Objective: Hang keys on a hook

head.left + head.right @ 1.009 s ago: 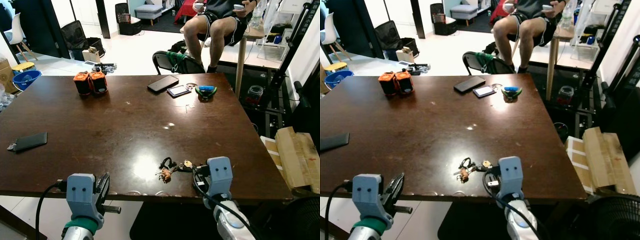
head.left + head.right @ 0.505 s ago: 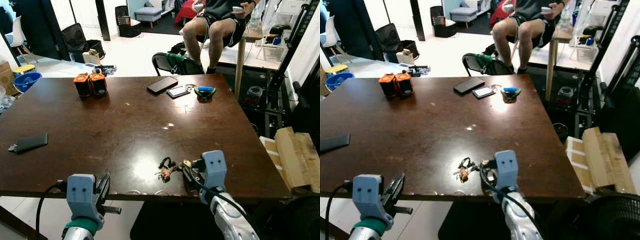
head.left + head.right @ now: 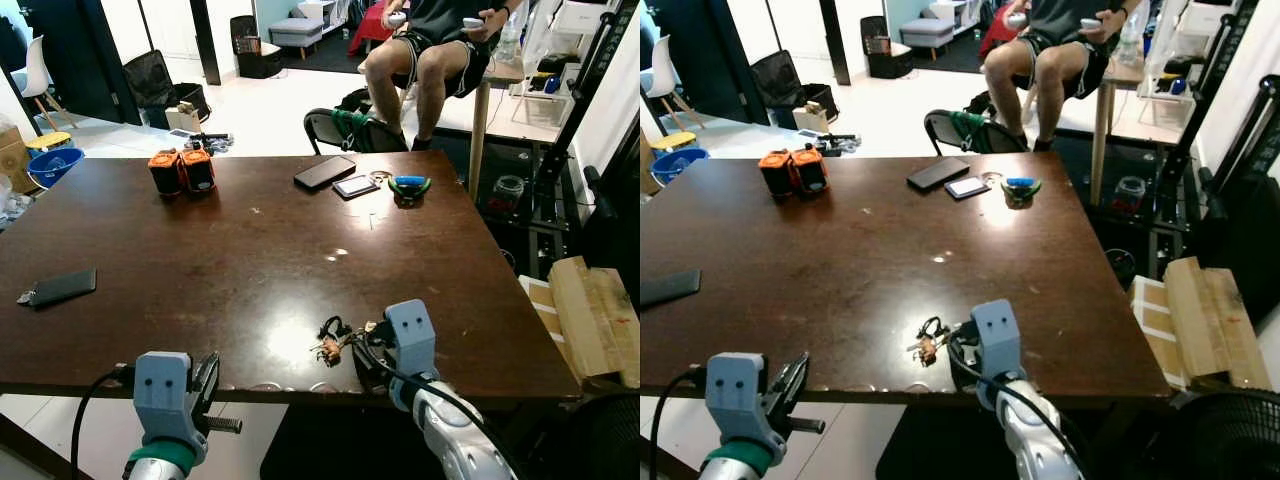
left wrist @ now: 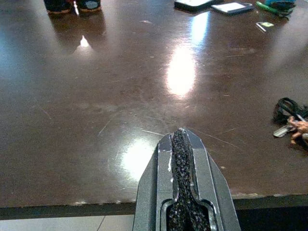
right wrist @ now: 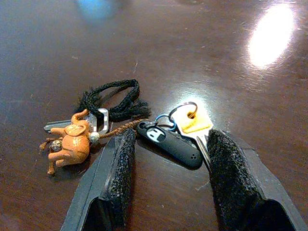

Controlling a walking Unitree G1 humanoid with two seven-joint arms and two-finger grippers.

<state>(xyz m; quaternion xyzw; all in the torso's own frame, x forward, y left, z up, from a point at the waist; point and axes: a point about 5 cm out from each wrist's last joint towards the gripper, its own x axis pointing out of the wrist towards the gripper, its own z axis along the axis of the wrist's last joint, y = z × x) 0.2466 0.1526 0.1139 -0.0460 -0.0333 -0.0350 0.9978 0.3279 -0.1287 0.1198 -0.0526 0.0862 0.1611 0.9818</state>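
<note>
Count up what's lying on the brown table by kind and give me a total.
Key bunches: 1, the keys by the near edge, between the open right gripper fingers
Phones: 3, two at the far side, one at the robot's left
Orange-and-black blocks: 2
Blue-and-green item: 1
Total: 7

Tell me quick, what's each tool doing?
Left tool: shut, holding nothing.
Right tool: open around the bunch of keys with black fob and orange elephant charm.
</note>
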